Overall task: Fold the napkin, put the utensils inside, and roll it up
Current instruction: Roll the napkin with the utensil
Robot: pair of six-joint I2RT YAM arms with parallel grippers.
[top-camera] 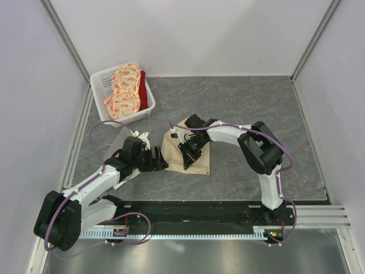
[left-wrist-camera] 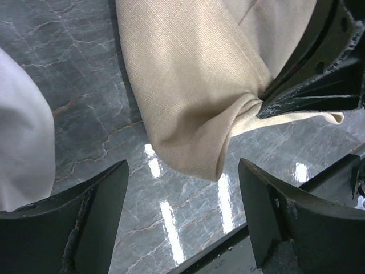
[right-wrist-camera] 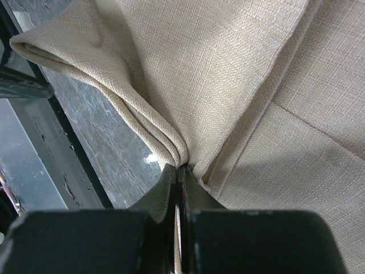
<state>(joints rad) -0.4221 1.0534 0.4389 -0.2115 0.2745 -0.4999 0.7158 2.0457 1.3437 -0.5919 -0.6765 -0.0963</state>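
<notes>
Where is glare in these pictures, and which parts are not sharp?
Left wrist view: white glare streaks on the glossy table beside the napkin; fingers of the left gripper dark and soft. Right wrist view: one small glare spot; napkin weave sharp, the right gripper blurred. Top view: even light, little glare.

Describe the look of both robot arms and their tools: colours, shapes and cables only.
The left arm and right arm have white rounded links joined by bulky black joints. A purple cable loops along each. The left tool has two broad, black, wedge-shaped fingers with scuffed edges; the right tool is black too, its fingers tapering to thin tips.
</notes>
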